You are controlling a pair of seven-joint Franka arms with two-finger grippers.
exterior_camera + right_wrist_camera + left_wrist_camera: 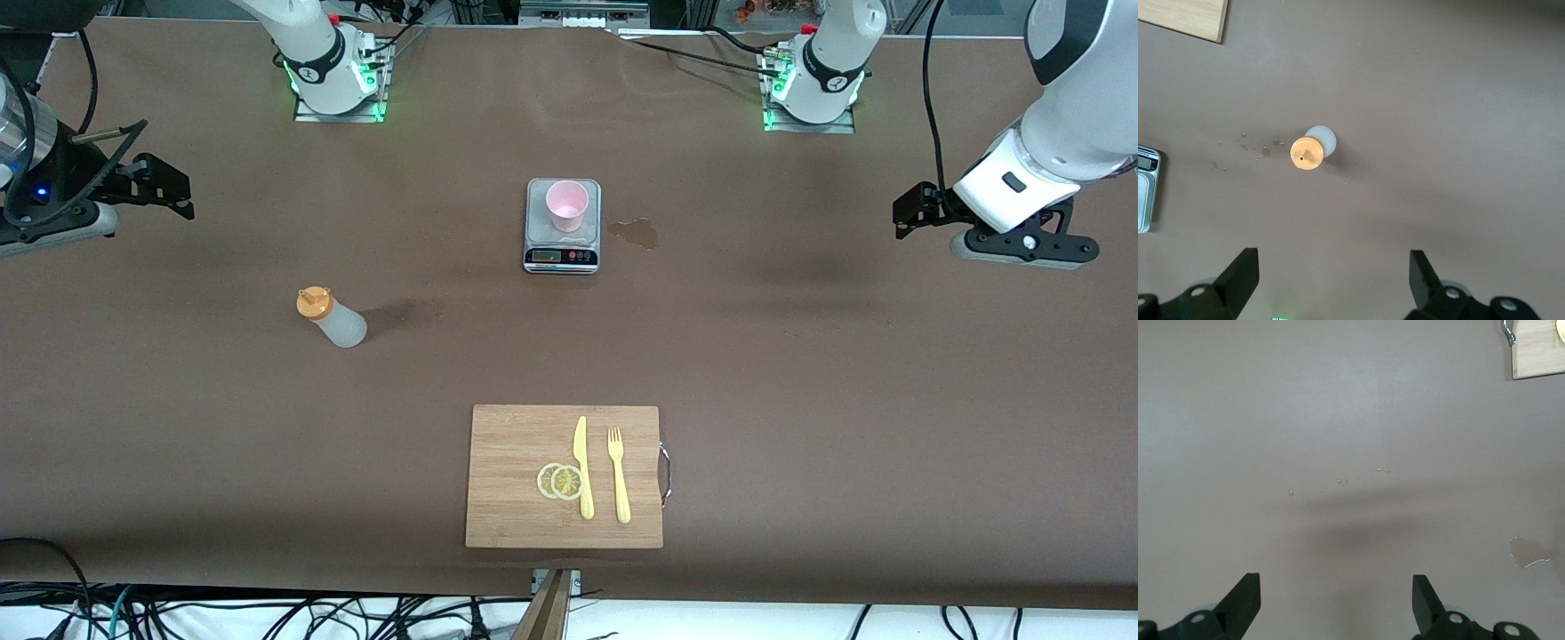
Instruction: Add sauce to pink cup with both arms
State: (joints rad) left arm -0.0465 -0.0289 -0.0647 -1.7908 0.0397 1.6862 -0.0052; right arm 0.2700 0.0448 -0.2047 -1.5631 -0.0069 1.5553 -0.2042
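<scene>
The right gripper (1331, 283) has its fingers spread wide and empty, hanging over bare table at the right arm's end, with the sauce bottle (1313, 150) seen from above, upright and well apart from it. The left gripper (1336, 603) is likewise spread and empty over bare table at the left arm's end; the left arm is moving, the right arm is still.

Taking the scale (562, 227) as landmark: the pink cup (567, 205) stands upright on its platform. The sauce bottle stands nearer the front camera than the scale, toward the right arm's end. A wet stain (637, 233) lies just beside the scale, toward the left arm's end. The cutting board (516, 498), with knife (582, 467), fork (618, 474) and lemon slices (560, 481), lies nearer the camera than the scale.

Likely risks: the light cup could be knocked off the scale if one arm nudges it, and a hard squeeze on the soft bottle could spurt sauce early.

Only the right wrist view shows the cap's nozzle hole and droplets beside the bottle; only the front view shows the cup.
</scene>
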